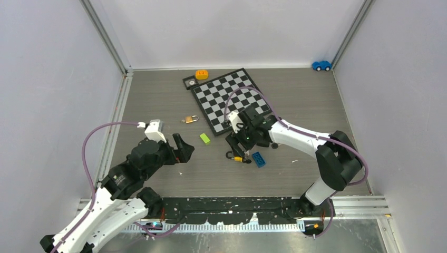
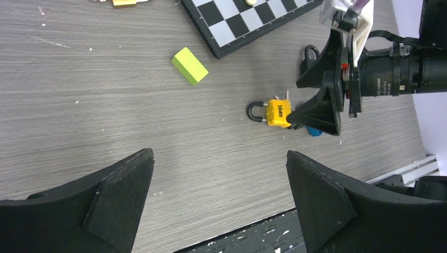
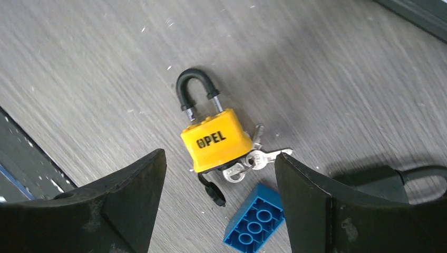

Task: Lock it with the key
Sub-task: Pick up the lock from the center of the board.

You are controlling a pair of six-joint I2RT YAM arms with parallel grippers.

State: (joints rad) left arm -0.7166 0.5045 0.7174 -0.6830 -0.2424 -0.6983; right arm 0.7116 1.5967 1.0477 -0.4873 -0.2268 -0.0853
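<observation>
Right tool [image 3: 219, 158]: spread wide, holding nothing, dark fingers [image 3: 105, 211] apart from everything on the bench [image 3: 79, 63]. Hangs just above the yellow padlock [image 3: 216, 142], one finger on either side of it in the right wrist view.

Yellow padlock: flat on the bench, black lettering up, black-sleeved shackle pointing to 11 o'clock, bare silver metal showing on both legs below the sleeve.

Keys [image 3: 254, 157]: small, silvery, on a ring, at 4 o'clock of the padlock body and touching its lower end. In the keyhole or merely against it: cannot tell.

Blue brick [image 3: 254, 219]: at 5 o'clock of the yellow padlock, just beside the keys, studs down.

From the top camera, taking the yellow padlock as the centre of the dial:
- green block [image 1: 204, 138] near, at 10 o'clock
- brass padlock [image 1: 191, 119] farther out along the same 10 o'clock line, lying alone
- chessboard [image 1: 232, 97] at 12 o'clock, one corner near the right arm's wrist

Left tool [image 2: 219, 155]: at 9 o'clock of the yellow padlock, well apart from it, off the bench. Likewise gaping wide and empty, with only bare bench between its two black fingertips in the left wrist view.
</observation>
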